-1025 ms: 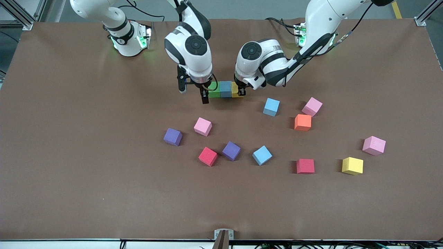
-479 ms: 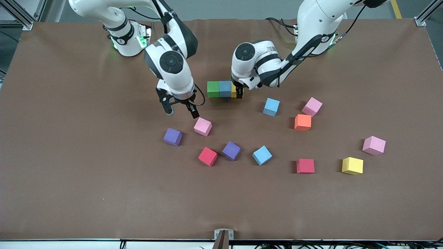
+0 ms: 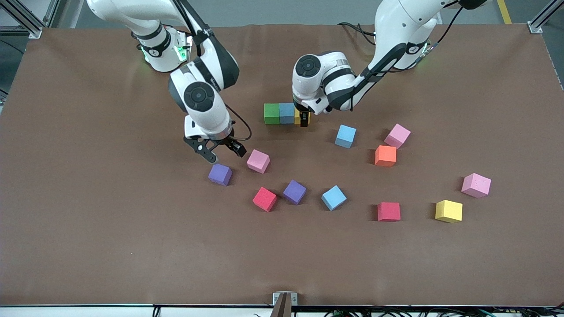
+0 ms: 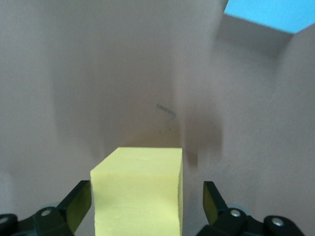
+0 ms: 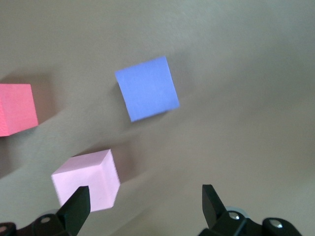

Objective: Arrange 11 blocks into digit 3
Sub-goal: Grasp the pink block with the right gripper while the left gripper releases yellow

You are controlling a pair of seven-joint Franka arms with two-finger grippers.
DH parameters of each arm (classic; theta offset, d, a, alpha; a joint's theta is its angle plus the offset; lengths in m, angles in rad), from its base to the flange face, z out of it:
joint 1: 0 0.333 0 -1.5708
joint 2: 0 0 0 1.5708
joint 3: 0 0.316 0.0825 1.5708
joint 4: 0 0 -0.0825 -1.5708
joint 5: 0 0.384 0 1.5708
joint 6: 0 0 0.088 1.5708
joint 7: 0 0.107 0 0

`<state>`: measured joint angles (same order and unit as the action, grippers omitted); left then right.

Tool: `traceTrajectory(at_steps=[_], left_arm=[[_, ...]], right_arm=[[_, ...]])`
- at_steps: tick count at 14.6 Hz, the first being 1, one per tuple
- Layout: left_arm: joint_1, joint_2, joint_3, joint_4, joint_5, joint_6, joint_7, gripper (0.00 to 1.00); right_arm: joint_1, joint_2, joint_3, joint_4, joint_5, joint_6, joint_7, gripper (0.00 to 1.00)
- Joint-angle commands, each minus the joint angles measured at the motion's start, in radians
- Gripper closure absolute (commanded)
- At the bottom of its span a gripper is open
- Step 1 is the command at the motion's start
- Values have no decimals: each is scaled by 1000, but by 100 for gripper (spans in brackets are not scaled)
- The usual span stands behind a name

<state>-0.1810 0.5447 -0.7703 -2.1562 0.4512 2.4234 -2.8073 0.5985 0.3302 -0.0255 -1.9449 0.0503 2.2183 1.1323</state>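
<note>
While the left gripper [image 3: 303,119] straddles the yellow block [image 4: 140,189] with fingers apart, ending a green [image 3: 271,113], light blue [image 3: 287,112], yellow row, right gripper [image 3: 221,152] spread wide over table between purple block [image 3: 220,174] and pink block [image 3: 258,160].

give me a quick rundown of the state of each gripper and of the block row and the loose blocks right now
Left gripper: open, astride the yellow block, not gripping.
Right gripper: open, empty, over the table between the purple block and the pink block.
Green block, light blue block, yellow block: one touching row.
Orange cube: loose, apart.
</note>
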Motion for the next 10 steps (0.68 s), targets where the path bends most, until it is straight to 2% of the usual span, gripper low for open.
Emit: traceTrajectory(at_steps=[1,5,7,10], left_arm=[[-6,-57,-46,-10,66,-44,-267,0],[6,-85,-98,-5,64,-92,-268,0],[5,-104,-109,15,64,-142,-267,0],[3,-111,-110,106,66,-271,-223,0]], right_arm=[[-46,27,13,9,-6,20,-203,0],[-52,64,13,9,8,104,-247,0],[-29,73,18,11,11,136,-189,0],[33,113,18,14,11,205,-109,0]])
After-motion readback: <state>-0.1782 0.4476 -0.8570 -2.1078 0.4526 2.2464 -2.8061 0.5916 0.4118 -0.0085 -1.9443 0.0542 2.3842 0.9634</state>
